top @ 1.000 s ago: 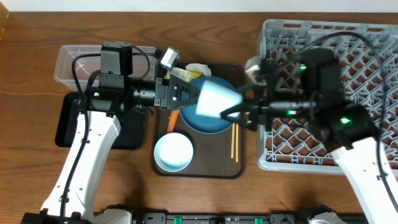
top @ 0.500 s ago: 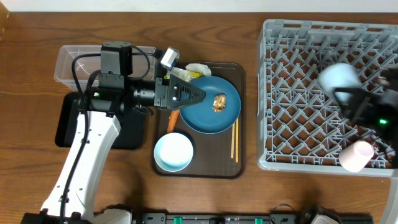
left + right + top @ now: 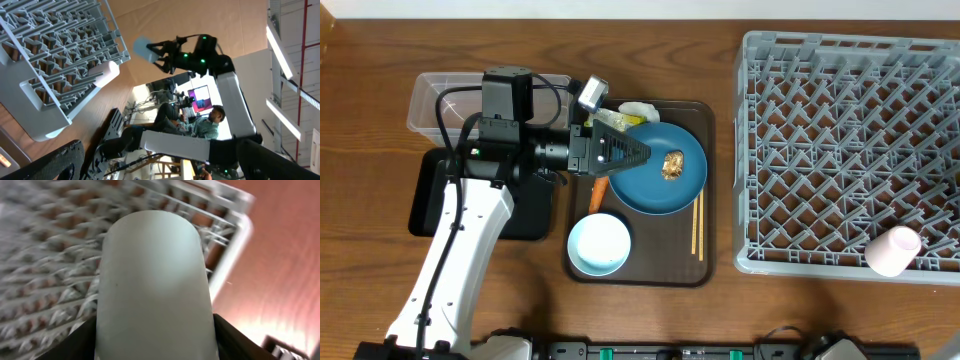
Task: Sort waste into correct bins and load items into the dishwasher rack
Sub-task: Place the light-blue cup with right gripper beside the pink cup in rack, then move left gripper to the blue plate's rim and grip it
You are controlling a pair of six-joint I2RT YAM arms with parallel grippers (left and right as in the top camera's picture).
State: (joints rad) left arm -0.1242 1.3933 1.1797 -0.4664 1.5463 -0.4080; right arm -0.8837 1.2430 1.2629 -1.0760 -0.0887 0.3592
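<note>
Large square grey plastic dishwasher rack (image 3: 820,150) with a lattice floor stands at the right end of the wooden bench (image 3: 770,320). One small pink cup (image 3: 892,250) rests at its near right corner. The small pale blue cup (image 3: 152,280) is neither on the bench nor in the rack. The right fingers (image 3: 82,347) are clenched on its sides and hold it in the air, outside the overhead view. The left wrist view shows it raised well above the rack's rim. The right wrist view shows a blurred corner of the rack and bare bench behind it.

The left fingers (image 3: 620,150) are spread wide, released, grasping nothing. They hover over the far left part of the dark brown rectangular serving tray (image 3: 660,260), at the rim of the large dark blue round dish (image 3: 650,190). A small brown food lump (image 3: 672,164) sits on that dish. Just right of the dish, a pair of thin wooden chopsticks (image 3: 697,228) lies on the serving tray. On the near side of the dish sits a white-and-light-blue bowl (image 3: 599,244). An orange carrot piece (image 3: 599,192) shows between dish and bowl, partly under the arm. A yellow-green printed wrapper (image 3: 608,118) and crumpled white paper (image 3: 638,108) lie at the serving tray's far edge. To its left stand a clear plastic rectangular tub (image 3: 430,105) and, nearer, a shallow black rectangular tray (image 3: 425,200), partly covered by the left arm.
</note>
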